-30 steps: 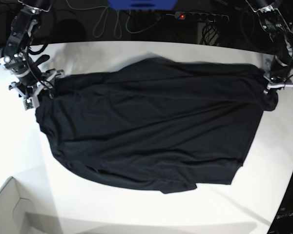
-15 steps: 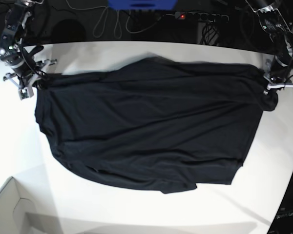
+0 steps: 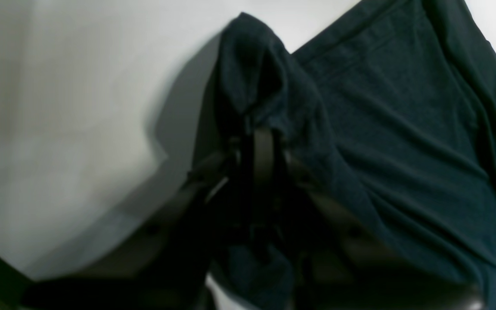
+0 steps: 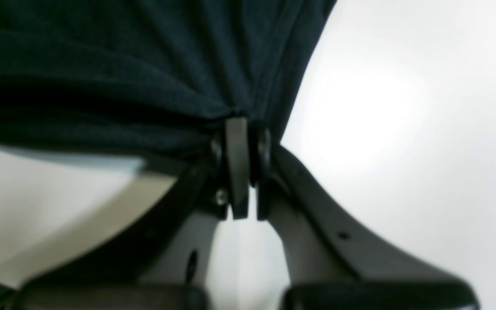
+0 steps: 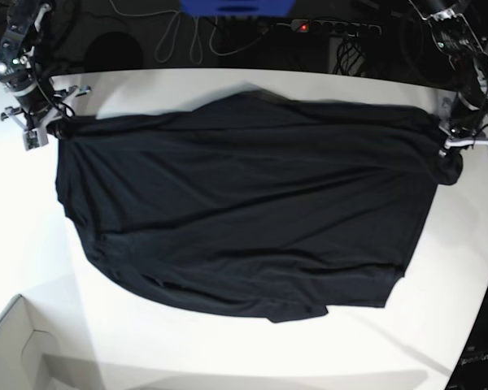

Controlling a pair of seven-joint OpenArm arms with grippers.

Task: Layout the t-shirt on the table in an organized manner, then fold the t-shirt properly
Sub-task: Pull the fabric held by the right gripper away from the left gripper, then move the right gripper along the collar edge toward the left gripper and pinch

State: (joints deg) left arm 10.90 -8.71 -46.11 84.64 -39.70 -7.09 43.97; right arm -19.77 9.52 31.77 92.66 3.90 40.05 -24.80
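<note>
The t-shirt (image 5: 244, 203) is plain black throughout, with no print or pattern. The table (image 5: 32, 244) under it is matte white. At the lower left of the base view a white box corner (image 5: 16, 349) shows, and at top centre a blue object (image 5: 236, 6) against a dark background.

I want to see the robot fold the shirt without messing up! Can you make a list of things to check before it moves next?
1. Left gripper shut on the t-shirt: ok, cloth is bunched over its closed jaws.
2. Right gripper shut on the t-shirt: ok, fabric is pinched between its fingers.
3. Shirt pulled out between the two grippers: ok along the far edge, seen from the base view.
4. Shirt lying flat: not ok, the near edge is wrinkled and slanted.
5. Shirt all on the table: not ok, the grippers hold its far corners up.
6. Sleeves laid out neatly: cannot tell, the black cloth hides them.
</note>
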